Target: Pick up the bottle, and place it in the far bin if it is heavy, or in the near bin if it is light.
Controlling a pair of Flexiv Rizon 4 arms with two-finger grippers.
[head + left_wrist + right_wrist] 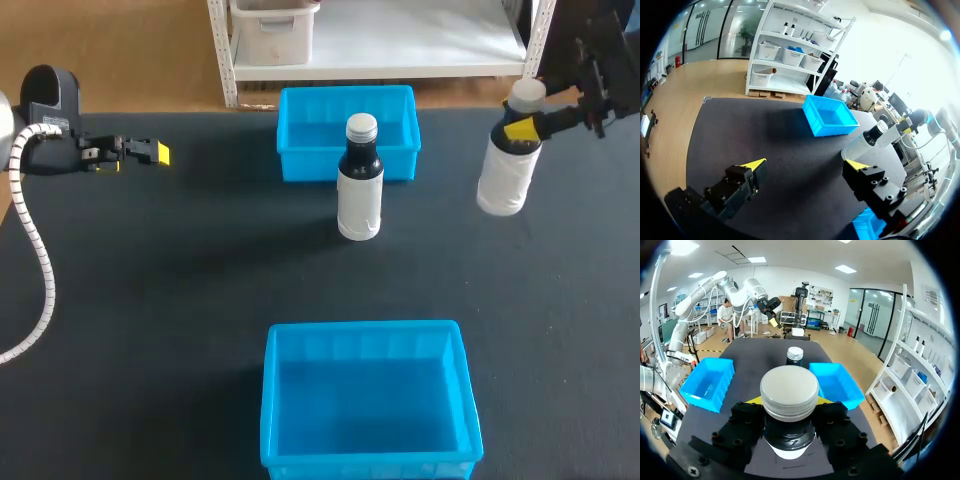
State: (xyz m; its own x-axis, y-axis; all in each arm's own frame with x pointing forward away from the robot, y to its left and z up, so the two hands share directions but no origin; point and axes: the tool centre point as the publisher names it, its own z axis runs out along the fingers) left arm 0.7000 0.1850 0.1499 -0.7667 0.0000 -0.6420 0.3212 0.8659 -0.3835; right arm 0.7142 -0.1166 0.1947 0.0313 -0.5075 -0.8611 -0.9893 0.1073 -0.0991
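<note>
The bottle (508, 165) hangs in the right arm's fingers (520, 129) over the right side of the worktop (150, 300). They are clamped on its dark neck just under the pale screw cap, and the white body below leans slightly towards the middle. In the right wrist view the cap (789, 392) fills the space between the two fingers (752, 422), which press in from both sides with their yellow tips just showing beside it.

A second bottle (360, 180) of the same kind stands upright near the middle of the worktop, just in front of the far bin (300, 160) and well apart from the held one. From the right wrist it shows straight ahead of the held cap (794, 356), between the far bin (835, 382) and the near bin (707, 382).

The near bin (290, 400) sits at the front edge of the worktop, in line with the far one.

The left arm's fingers (155, 153) hover over the left side, spread wide with nothing between them (742, 182).
</note>
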